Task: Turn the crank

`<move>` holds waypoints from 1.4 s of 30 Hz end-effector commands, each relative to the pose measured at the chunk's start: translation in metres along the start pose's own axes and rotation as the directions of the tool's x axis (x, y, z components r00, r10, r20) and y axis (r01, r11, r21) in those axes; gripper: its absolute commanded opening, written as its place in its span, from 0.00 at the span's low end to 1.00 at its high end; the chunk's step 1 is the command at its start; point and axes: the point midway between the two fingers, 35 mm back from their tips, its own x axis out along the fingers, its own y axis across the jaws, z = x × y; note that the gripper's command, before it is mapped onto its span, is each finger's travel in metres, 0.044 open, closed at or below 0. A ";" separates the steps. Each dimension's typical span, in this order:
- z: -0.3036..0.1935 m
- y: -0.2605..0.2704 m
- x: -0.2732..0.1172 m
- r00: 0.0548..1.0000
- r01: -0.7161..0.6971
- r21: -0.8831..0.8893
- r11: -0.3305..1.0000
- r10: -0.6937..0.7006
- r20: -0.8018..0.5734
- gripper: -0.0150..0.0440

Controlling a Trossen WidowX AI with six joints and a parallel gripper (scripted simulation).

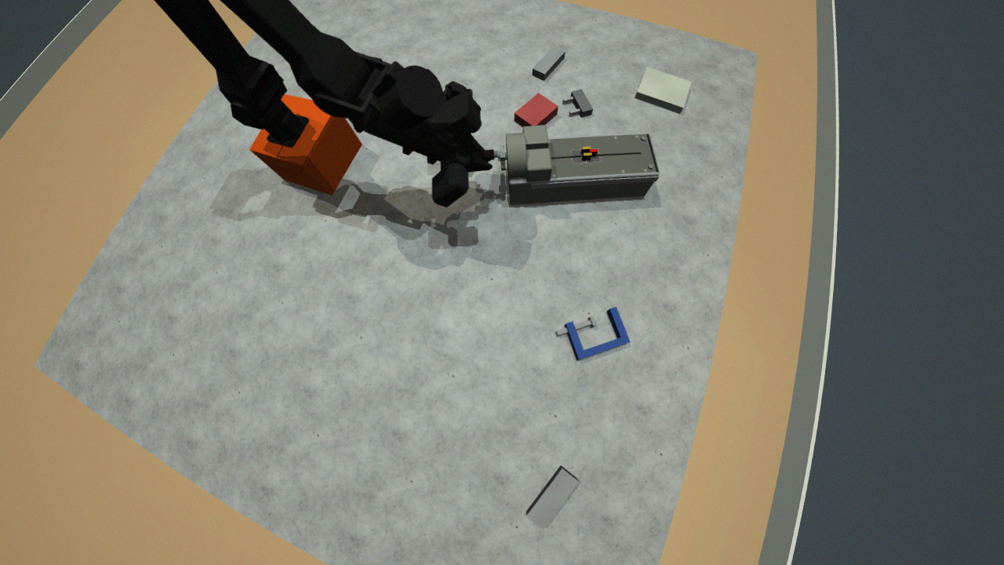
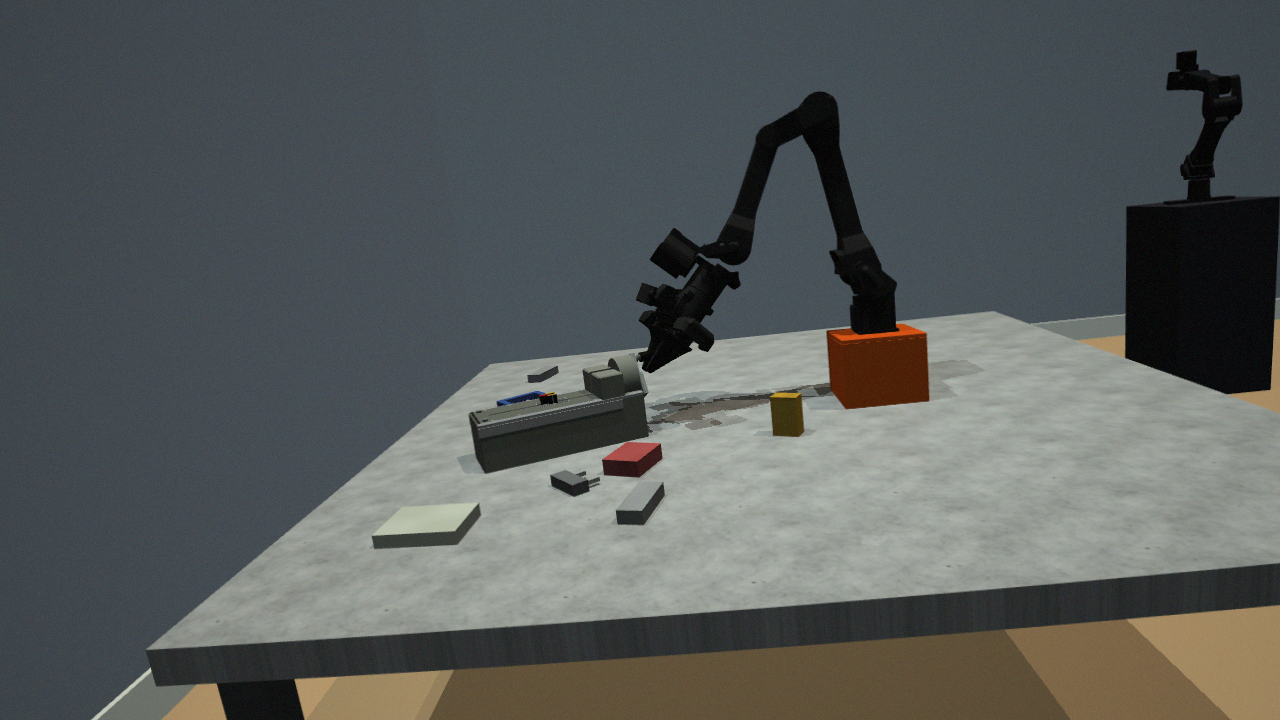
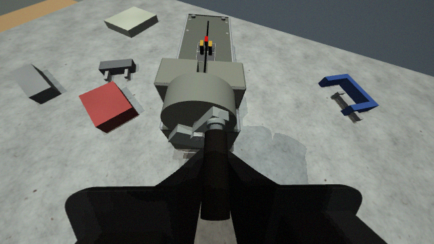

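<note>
The grey machine (image 1: pixel 582 191) (image 2: pixel 559 439) (image 3: pixel 198 86) has a crank arm (image 3: pixel 207 118) on its round end. The slide's red pointer (image 1: pixel 594 151) (image 3: pixel 206 38) stands slightly beyond the two brass marks, on the side away from the crank. One brass mark (image 3: pixel 201 43) is left of the slot and the other brass mark (image 3: pixel 210 43) is right of it in the wrist view. My gripper (image 1: pixel 489 161) (image 2: pixel 647 364) (image 3: pixel 213 152) is shut on the dark crank handle (image 3: pixel 215 193). The crank arm points up and to the right in the wrist view. The fingers partly hide the handle.
Beside the machine lie a red block (image 1: pixel 536 110) (image 2: pixel 631 458) (image 3: pixel 108 106), a pronged dark piece (image 1: pixel 582 103) (image 3: pixel 116 66), a grey bar (image 1: pixel 548 63) and a pale slab (image 1: pixel 663 89). A blue clamp (image 1: pixel 603 348) (image 3: pixel 360 92) lies on the other side. A yellow block (image 2: pixel 786 416) stands near the orange base (image 2: pixel 877 371).
</note>
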 end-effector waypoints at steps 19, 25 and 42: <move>-0.018 -0.017 0.018 1.000 0.018 0.002 1.000 -0.018 -0.004 0.25; -0.024 -0.017 0.024 1.000 0.018 0.002 1.000 -0.018 -0.004 0.25; -0.025 -0.015 0.024 1.000 0.017 0.003 1.000 -0.017 -0.004 0.25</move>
